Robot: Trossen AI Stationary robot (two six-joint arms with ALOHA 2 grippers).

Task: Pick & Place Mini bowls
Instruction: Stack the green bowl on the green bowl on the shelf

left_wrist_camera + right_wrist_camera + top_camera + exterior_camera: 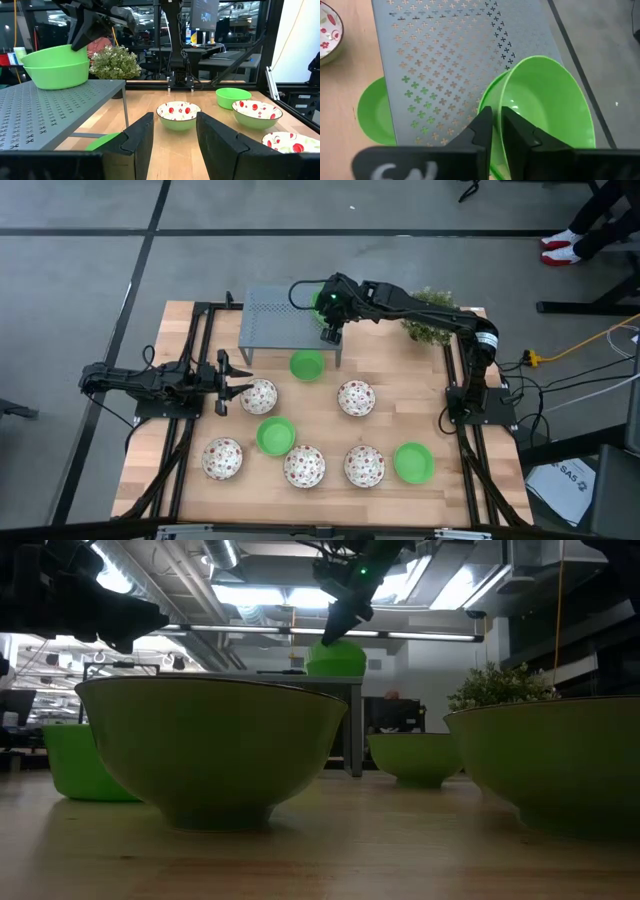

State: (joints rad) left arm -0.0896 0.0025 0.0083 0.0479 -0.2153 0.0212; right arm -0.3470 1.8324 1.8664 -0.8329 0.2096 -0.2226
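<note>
Right tool (496, 131) is up over the grey shelf (280, 315), fingers pinched tight on the rim of a green mini bowl (545, 107) stacked on another there. Left tool (172, 131) waits at the bench's (400, 380) left edge, fingers apart. The other bowls, speckled (356, 397) and green (412, 462), dot the bench.

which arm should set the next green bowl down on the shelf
Right. Its claw is shut on the rim of a green bowl over the grey shelf. The left claw waits open by the patterned bowls.
</note>
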